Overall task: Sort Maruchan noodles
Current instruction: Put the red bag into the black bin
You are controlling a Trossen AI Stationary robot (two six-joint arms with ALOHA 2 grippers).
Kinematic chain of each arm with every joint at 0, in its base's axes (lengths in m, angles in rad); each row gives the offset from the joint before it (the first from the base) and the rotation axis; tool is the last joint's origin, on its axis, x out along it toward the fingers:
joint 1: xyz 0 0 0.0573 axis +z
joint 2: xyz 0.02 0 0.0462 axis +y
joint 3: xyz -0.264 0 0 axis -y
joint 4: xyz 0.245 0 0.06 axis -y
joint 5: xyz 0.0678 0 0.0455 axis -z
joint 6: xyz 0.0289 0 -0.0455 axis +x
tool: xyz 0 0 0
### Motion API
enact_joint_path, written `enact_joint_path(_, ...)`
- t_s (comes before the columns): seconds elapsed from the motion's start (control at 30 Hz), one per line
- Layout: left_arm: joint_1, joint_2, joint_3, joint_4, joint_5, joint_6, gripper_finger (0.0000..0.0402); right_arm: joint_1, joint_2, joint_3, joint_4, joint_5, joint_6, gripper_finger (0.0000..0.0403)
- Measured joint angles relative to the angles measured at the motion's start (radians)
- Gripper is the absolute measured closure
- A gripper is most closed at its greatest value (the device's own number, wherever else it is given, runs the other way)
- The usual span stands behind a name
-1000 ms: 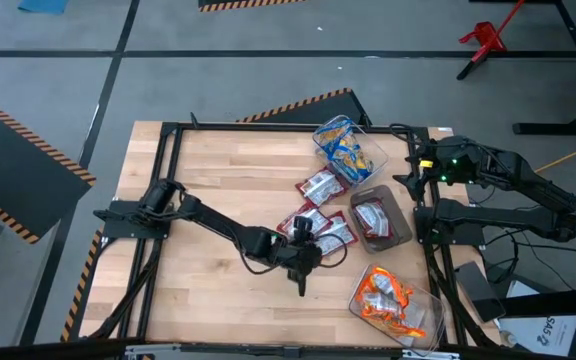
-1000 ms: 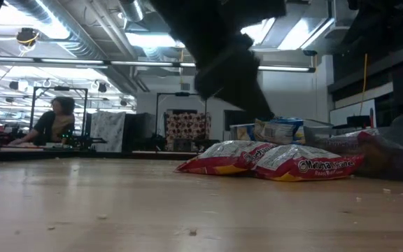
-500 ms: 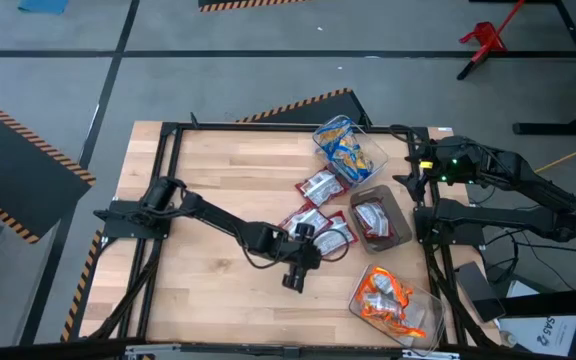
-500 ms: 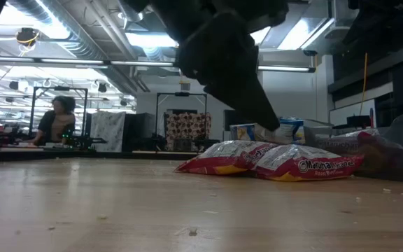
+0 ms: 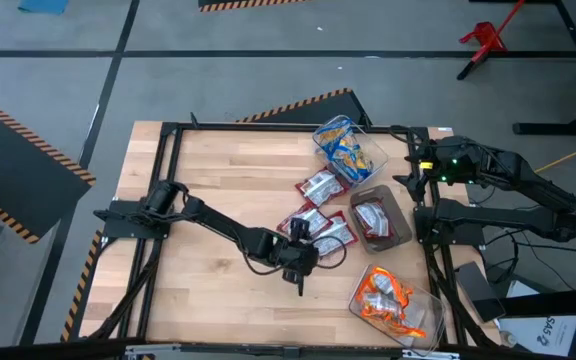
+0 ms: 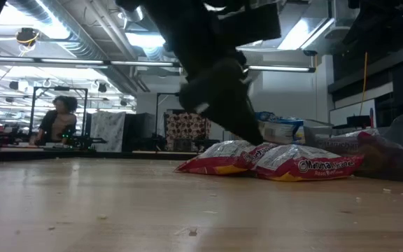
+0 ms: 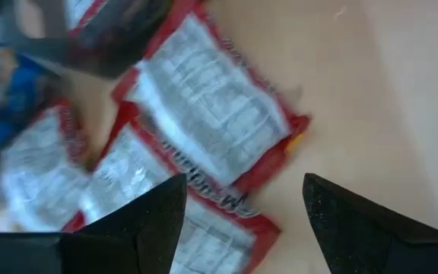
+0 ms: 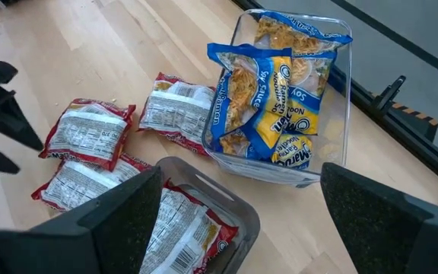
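Observation:
Loose red-and-white Maruchan packets [image 5: 320,232] lie flat on the wood at mid-table; one more [image 5: 320,186] lies farther back. My left gripper [image 7: 242,194] stands open on their near side, tilted down, its fingers astride the corner of a red packet [image 7: 213,114] and above a second one [image 7: 181,224]. In the low view its tip [image 6: 249,131] hangs just over the packets [image 6: 271,159]; I see no touch. My right gripper [image 8: 242,176] waits open, high at the table's right edge [image 5: 415,175].
A clear tub [image 5: 348,150] with blue-and-yellow packets stands at the far right. A dark grey tub [image 5: 396,212] holds a red packet. A clear tub [image 5: 420,300] near the right front corner holds orange packets. Bare wood spreads over the table's left half [image 5: 198,170].
My left gripper has tipped a little further down, so its tip now hangs closer over the red packets. The packets have not moved.

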State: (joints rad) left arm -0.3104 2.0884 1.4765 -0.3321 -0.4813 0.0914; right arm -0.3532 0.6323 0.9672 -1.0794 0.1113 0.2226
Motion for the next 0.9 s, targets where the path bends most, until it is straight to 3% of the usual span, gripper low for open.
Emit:
enact_joint_path(0.1, -0.014, 0.004, -0.002, -0.021, -0.078, -0.006, 0.0143, 0.0, 0.0, 0.0, 0.0, 0.0, -0.008, 0.0059)
enact_joint_path(0.4, -0.019, 0.082, -0.002, -0.015, -0.107, -0.061, 0.0143, 0.0, 0.0, 0.0, 0.002, 0.001, -0.013, 0.0059)
enact_joint_path(0.63, -0.017, 0.117, -0.001, -0.026, -0.257, -0.187, 0.0147, 0.0, 0.0, 0.0, 0.001, 0.001, -0.013, 0.0059)
enact_joint_path(0.77, 0.004, 0.116, 0.001, -0.092, -0.236, -0.318, 0.0171, 0.0, 0.0, 0.0, 0.001, 0.001, -0.01, 0.0059)
enact_joint_path(0.9, 0.034, 0.113, 0.002, -0.14, -0.192, -0.424, 0.0219, 0.0, 0.0, 0.0, 0.005, 0.001, 0.007, 0.0059)
